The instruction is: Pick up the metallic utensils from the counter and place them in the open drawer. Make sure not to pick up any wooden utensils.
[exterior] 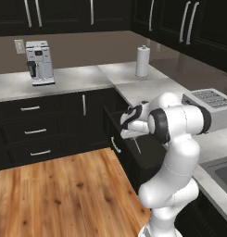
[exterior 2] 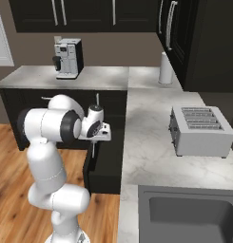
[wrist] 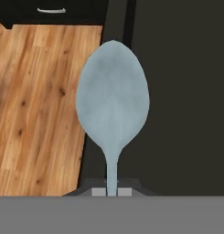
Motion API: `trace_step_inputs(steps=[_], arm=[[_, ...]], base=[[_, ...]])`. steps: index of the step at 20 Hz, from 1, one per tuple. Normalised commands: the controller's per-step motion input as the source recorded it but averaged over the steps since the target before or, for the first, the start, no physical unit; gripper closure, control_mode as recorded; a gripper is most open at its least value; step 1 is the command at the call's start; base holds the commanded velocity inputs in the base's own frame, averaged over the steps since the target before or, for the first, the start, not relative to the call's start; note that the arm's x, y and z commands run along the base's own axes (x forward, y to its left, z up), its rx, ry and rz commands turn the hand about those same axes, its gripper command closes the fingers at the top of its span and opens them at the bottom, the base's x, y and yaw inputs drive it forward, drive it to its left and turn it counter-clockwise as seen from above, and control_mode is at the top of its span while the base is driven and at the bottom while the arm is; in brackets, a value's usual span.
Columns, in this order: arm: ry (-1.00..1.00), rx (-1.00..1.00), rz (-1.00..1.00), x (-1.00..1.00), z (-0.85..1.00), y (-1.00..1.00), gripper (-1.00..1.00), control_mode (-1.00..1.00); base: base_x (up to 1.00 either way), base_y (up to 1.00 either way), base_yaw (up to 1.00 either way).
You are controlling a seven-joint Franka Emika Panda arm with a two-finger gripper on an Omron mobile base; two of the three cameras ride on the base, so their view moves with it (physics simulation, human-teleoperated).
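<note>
Tool (wrist: pixel 112 192) clamped on the thin neck of the silvery spoon (wrist: pixel 112 105), bowl pointing straight out beyond the fingertips, long axis in line with the tool. Spoon (exterior 2: pixel 93 151) hanging downward over the open black drawer (exterior: pixel 116 139), dark cavity directly below the bowl, wood floor (wrist: pixel 40 105) off to one side. Next, probably: lower and release. Knife unseen.

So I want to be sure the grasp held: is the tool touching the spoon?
Touching. In the hand view the spoon's thin handle runs straight down into the shut tool, pinched between its two tips, with the bowl hanging over the open drawer.
</note>
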Motion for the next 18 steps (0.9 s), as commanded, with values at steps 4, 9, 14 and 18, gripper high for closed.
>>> trace_step_inputs(steps=[4, 9, 14, 18], arm=[[0.00, 0.00, 0.00, 0.13, -0.12, 0.00, 1.00, -1.00], [0.00, 0.00, 0.00, 0.20, -0.32, 0.00, 1.00, -1.00], [0.00, 0.00, 0.00, 0.17, -0.29, 0.05, 1.00, -1.00], [0.00, 0.00, 0.00, 0.08, -0.10, 0.12, 1.00, -1.00]], base=[[0.00, 0.00, 0.00], [0.00, 0.00, 0.00], [0.00, 0.00, 0.00], [0.00, 0.00, 0.00]])
